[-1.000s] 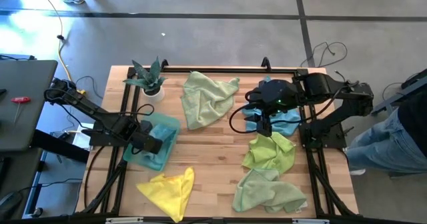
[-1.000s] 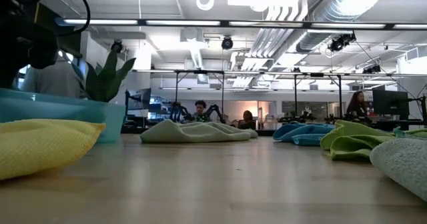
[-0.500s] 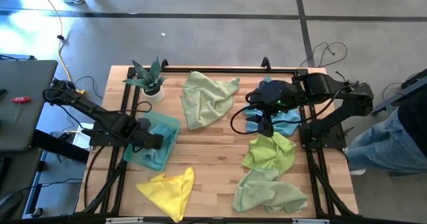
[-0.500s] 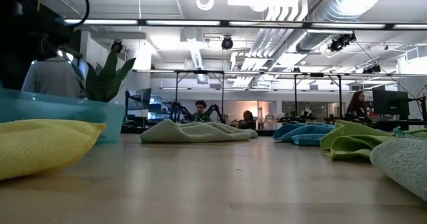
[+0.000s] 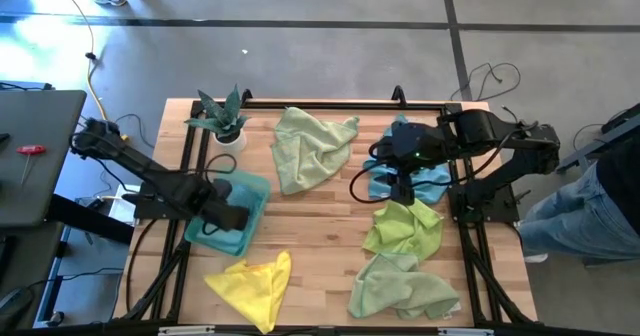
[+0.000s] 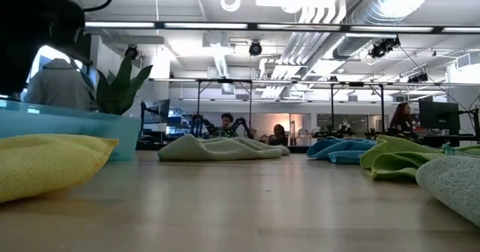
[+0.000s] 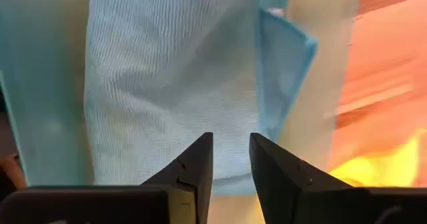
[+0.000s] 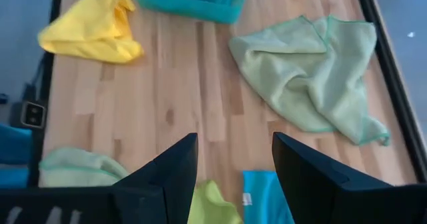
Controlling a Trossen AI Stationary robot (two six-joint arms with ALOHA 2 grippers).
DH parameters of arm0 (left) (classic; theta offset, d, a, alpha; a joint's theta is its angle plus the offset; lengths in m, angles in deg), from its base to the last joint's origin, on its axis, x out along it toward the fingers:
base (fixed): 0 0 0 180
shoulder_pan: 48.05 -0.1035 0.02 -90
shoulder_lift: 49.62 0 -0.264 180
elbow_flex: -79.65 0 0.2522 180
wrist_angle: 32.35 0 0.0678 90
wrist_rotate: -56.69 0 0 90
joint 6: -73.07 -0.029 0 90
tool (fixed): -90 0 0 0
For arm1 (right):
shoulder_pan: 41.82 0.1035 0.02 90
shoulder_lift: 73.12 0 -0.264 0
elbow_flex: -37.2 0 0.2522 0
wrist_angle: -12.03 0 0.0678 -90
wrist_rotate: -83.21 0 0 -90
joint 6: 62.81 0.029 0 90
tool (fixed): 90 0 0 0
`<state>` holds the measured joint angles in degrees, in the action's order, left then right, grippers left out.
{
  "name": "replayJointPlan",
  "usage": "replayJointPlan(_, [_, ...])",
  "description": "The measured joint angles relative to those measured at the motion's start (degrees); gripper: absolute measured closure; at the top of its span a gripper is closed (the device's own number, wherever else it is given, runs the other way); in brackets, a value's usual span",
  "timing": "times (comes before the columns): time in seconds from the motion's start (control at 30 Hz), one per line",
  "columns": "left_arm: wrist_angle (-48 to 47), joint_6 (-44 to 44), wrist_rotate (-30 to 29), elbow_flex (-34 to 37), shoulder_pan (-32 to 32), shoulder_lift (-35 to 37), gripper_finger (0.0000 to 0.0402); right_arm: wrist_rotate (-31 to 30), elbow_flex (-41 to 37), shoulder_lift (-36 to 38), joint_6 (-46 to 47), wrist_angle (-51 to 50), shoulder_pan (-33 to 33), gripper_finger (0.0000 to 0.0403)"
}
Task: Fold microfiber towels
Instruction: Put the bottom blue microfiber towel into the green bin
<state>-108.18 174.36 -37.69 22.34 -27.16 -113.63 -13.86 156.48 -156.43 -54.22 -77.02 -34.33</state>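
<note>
Light blue towel (image 5: pixel 232 208) lies in the teal bin at the table's left, where the left gripper (image 5: pixel 228 217) is poised over it, narrowly parted and empty, apparently for pinching; the right gripper (image 8: pixel 233 161) is held wide, empty.

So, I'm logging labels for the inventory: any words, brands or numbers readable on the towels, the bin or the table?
None readable.
Sky blue towel: a small white tag, too small and blurred to read.
Teal bin, the other towels and the wooden table: no visible text.
</note>
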Motion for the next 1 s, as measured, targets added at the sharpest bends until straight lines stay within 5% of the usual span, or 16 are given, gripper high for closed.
replayJointPlan(0.37, [0.6,0.3,3.6,0.1,-0.4,-14.6,0.0352,-0.4,0.0,0.0,-4.7,-2.4,0.0,0.0219])
replayJointPlan(0.63, [4.9,3.3,-7.2,-1.3,-3.3,-14.4,0.0373,-0.8,0.0,0.0,-8.4,-3.5,0.0,0.0219])
replayJointPlan(1.0, [-1.6,-2.2,-11.4,-0.1,-17.0,-17.8,0.0401,-1.5,0.0,0.0,-8.9,-3.4,-2.5,0.0219])
